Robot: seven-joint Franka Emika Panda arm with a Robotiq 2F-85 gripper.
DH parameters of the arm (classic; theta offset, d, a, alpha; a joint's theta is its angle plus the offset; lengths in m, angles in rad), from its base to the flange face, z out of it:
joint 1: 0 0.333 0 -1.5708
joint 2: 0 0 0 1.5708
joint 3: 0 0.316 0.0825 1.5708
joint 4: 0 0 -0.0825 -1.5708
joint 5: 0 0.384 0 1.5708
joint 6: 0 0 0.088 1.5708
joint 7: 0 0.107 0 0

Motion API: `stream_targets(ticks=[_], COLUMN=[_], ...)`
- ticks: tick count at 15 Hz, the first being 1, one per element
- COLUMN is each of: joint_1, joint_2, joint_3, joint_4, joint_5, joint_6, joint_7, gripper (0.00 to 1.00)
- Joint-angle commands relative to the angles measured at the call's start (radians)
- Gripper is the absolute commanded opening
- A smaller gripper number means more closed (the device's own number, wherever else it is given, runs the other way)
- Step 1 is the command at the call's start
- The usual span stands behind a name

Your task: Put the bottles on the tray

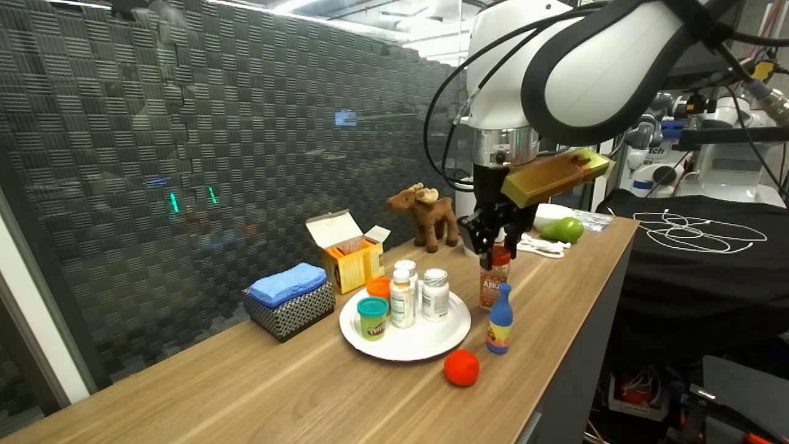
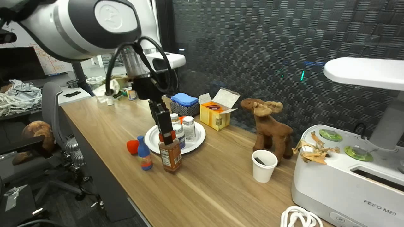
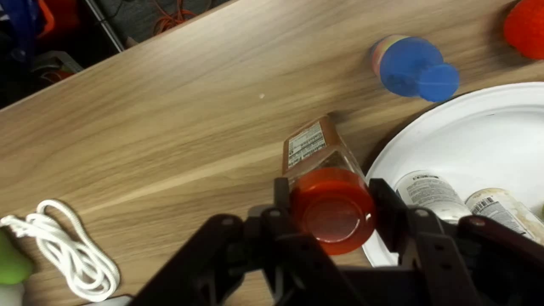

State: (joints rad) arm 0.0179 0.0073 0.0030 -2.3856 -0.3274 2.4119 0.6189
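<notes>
Above the wood-grain bench (image 1: 277, 382), the black claw (image 3: 330, 199) pinches a red-capped brown plastic bottle (image 2: 171, 155) that, carried too low, might snag the round white tray (image 1: 425, 345).

Wood-grain tabletop (image 1: 246, 382) directly bears: round white tray (image 1: 422, 345), blue bottle (image 1: 499, 320), red ball (image 1: 461, 368), open yellow box (image 1: 354, 268), patterned box (image 1: 296, 311), plush moose (image 2: 270, 132), paper cup (image 2: 263, 171), white cord (image 3: 75, 255), planter (image 2: 341, 186). Ajika bottle (image 1: 493, 287) appears to stand there.
</notes>
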Motion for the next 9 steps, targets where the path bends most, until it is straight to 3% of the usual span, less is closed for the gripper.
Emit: stream_targets(ticks=[1,5,9], joint_1=[0.041,0.082,0.110], joint_2=[-0.101,-0.169,-0.148], joint_3=[0.051,0.136,0.187], joint_4=[0.046,0.127,0.213], joint_5=[-0.098,-0.056,0.000], joint_6=[-0.176,-0.336,-0.359], joint_7=[0.118,0.109,0.073], gripper=[0.24,0.24,0.24])
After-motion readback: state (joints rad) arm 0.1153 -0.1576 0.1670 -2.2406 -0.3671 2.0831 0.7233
